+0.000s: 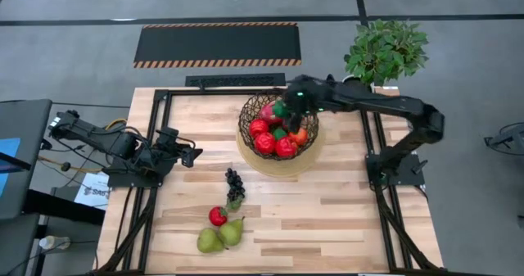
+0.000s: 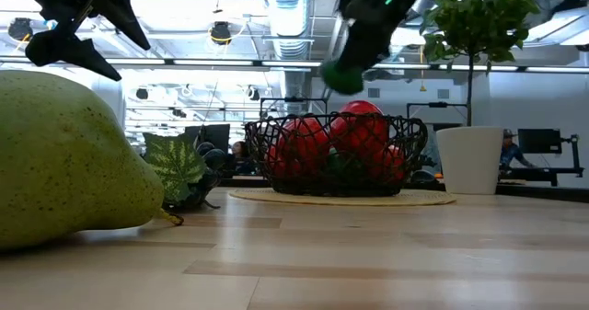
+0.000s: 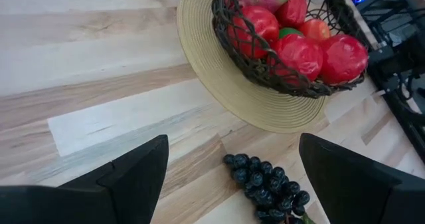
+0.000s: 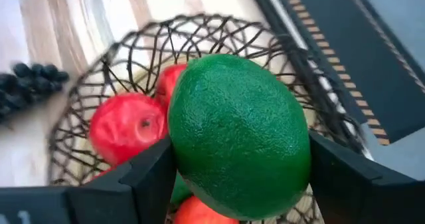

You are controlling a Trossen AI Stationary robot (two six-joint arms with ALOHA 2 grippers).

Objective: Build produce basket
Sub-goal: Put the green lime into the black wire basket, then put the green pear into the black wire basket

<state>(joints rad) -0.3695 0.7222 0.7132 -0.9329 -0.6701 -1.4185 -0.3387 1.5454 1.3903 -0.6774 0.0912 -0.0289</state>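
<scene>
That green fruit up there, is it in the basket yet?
Not yet. The green fruit is gripped between the right gripper's jaws, above the basket.

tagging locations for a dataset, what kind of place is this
Probably an open-plan robotics lab or workshop: exposed ceiling ducts, monitors on desks behind, and a hazard-striped floor mat beside the wooden table.

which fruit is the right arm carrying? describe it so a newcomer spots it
Find the wire basket at the table's far side. Above it, the right gripper is shut on a green round fruit. It is the only fruit off the table, hanging over the red ones.
</scene>
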